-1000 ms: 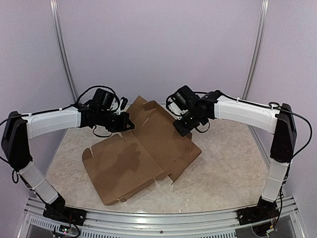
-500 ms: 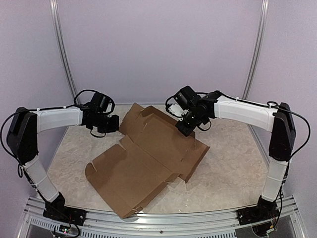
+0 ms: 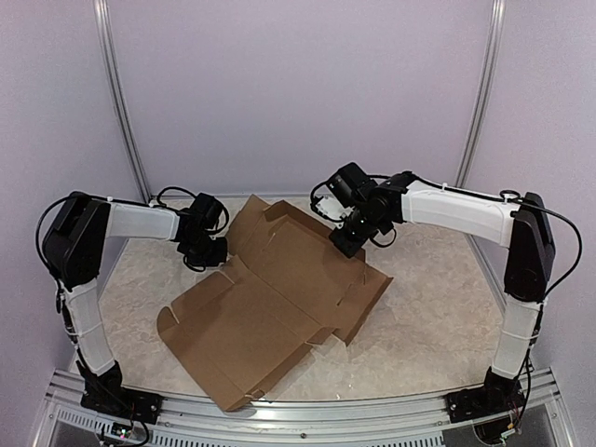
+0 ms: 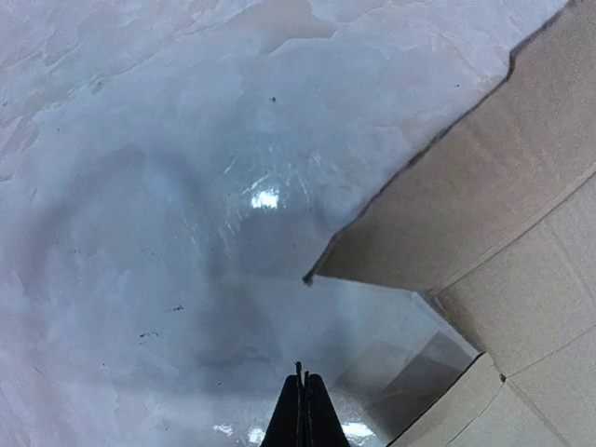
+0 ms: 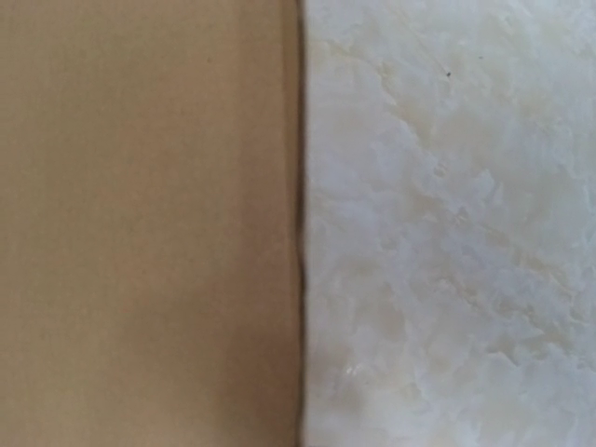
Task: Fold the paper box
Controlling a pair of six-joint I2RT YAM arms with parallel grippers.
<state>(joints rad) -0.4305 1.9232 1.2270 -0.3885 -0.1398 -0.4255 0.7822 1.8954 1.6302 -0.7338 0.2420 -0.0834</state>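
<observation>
The paper box (image 3: 270, 298) is a brown cardboard sheet with flaps and creases, lying mostly flat in the middle of the table, its back flap slightly raised. My left gripper (image 3: 216, 253) hangs low over the table just left of the sheet's left edge, shut and holding nothing. In the left wrist view its gripper (image 4: 301, 377) has its fingers pressed together and points at bare table, with the box (image 4: 521, 186) to the right. My right gripper (image 3: 343, 246) is over the sheet's back right part. The right wrist view shows only the box (image 5: 140, 223) edge and table, no fingers.
The marbled tabletop (image 3: 438, 317) surrounds the sheet. A metal rail (image 3: 298, 410) runs along the near edge by the arm bases. Purple walls and two upright poles (image 3: 121, 112) close off the back and sides.
The left arm has drawn back to the left, off the cardboard, and dropped lower. The sheet has slid a little right and toward the front. The right arm has barely moved.
</observation>
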